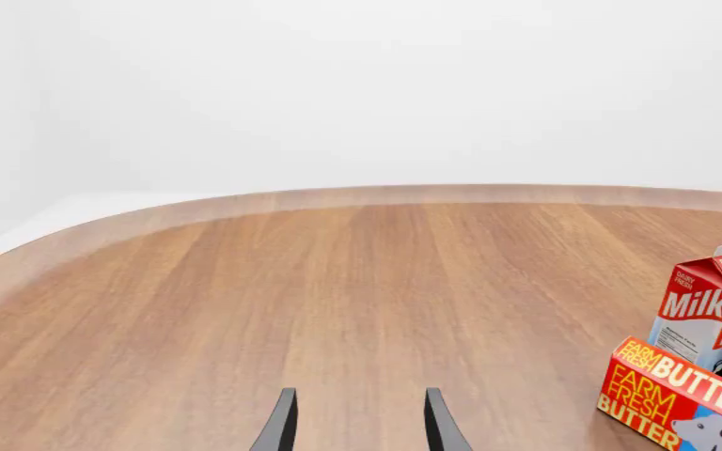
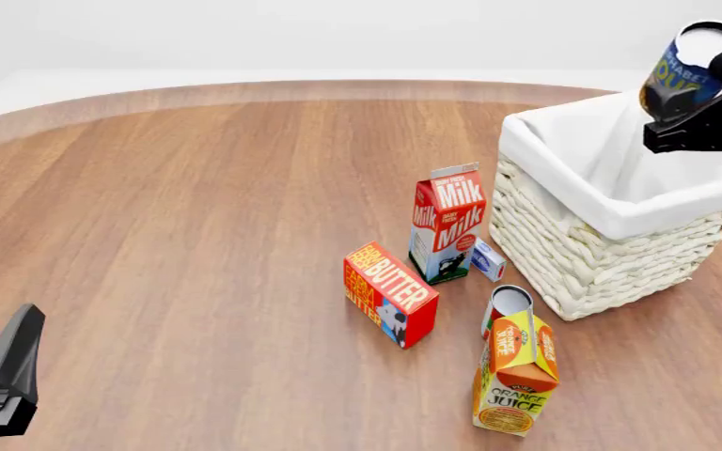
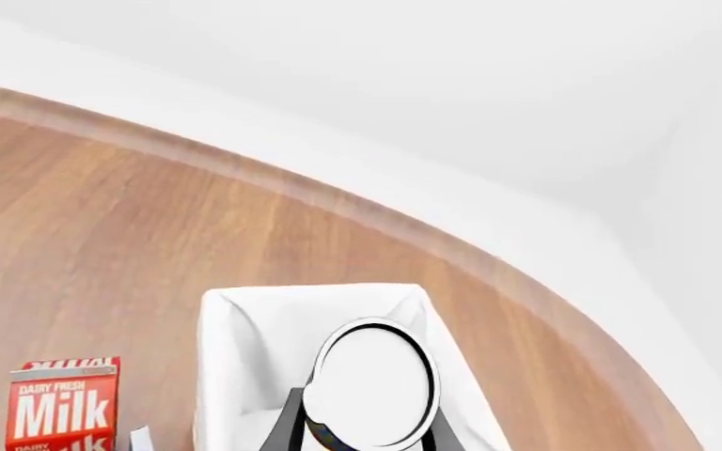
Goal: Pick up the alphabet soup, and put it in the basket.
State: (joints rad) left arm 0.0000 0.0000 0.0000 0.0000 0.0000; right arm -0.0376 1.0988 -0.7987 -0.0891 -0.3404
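The alphabet soup (image 2: 684, 68), a small can with a blue label and pale lid, hangs tilted in the air above the basket's far right part, with my right gripper (image 2: 702, 94) shut on it. In the right wrist view the can's pale lid (image 3: 374, 385) fills the gap between the two dark fingers (image 3: 289, 430), and the basket's white lining (image 3: 260, 348) lies below it. The basket (image 2: 574, 254) is cream wicker with white cloth over its rim, at the right of the table. My left gripper (image 2: 4, 376) sits low at the near left, open (image 1: 358, 427), holding nothing.
Left of the basket stand a milk carton (image 2: 449, 221) and a butter box (image 2: 389, 293), also seen as the milk carton (image 1: 713, 305) and butter box (image 1: 681, 395) from the left wrist. An orange juice carton (image 2: 518, 376), a red-and-white can (image 2: 507, 303) and a small blue-white box (image 2: 488, 258) sit near the basket's front.
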